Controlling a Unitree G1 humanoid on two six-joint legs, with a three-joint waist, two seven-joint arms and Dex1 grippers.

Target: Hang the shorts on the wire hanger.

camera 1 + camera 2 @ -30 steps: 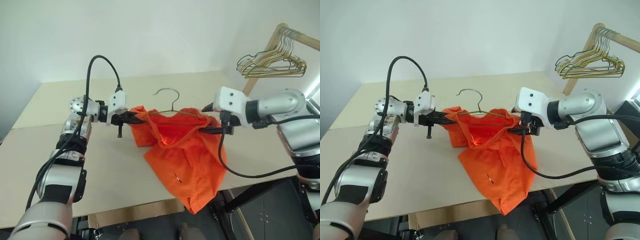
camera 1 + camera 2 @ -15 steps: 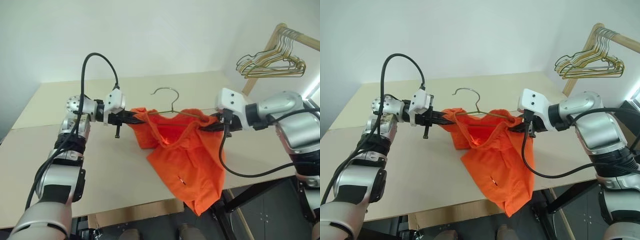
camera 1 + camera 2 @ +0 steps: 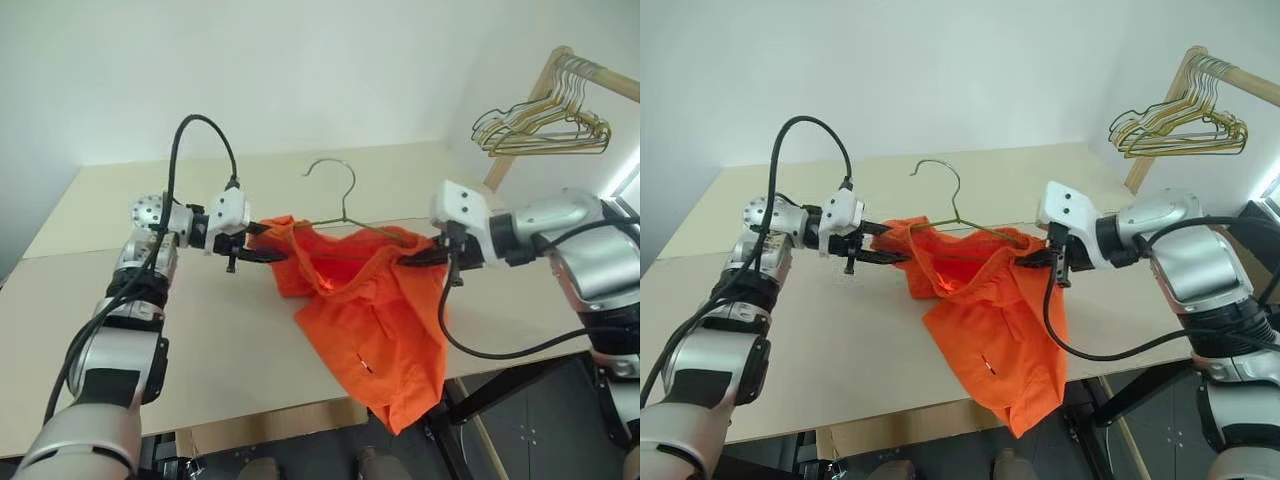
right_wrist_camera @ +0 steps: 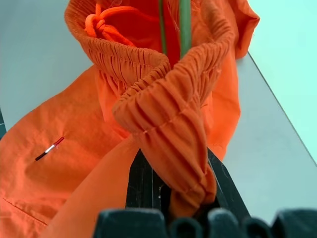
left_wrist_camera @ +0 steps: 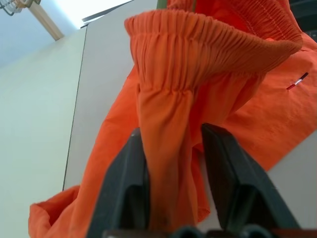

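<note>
Mid-frame over the table [image 3: 200, 330], the shorts [image 3: 375, 310] drape the wire hanger [image 3: 340, 205], right gripper [image 3: 412, 258] clamped on the waistband, left gripper [image 3: 272, 254] with fingers parted around fabric.

My left arm reaches forward from the left, its wrist turned so the left gripper [image 3: 262, 253] points inward toward my right side and slightly down. Its two black fingers [image 5: 126, 188] stand parted. My right arm comes in from the right with the elbow out, and the right gripper [image 3: 412, 258] points inward and down, its fingers [image 4: 143, 183] pinched close together.
</note>
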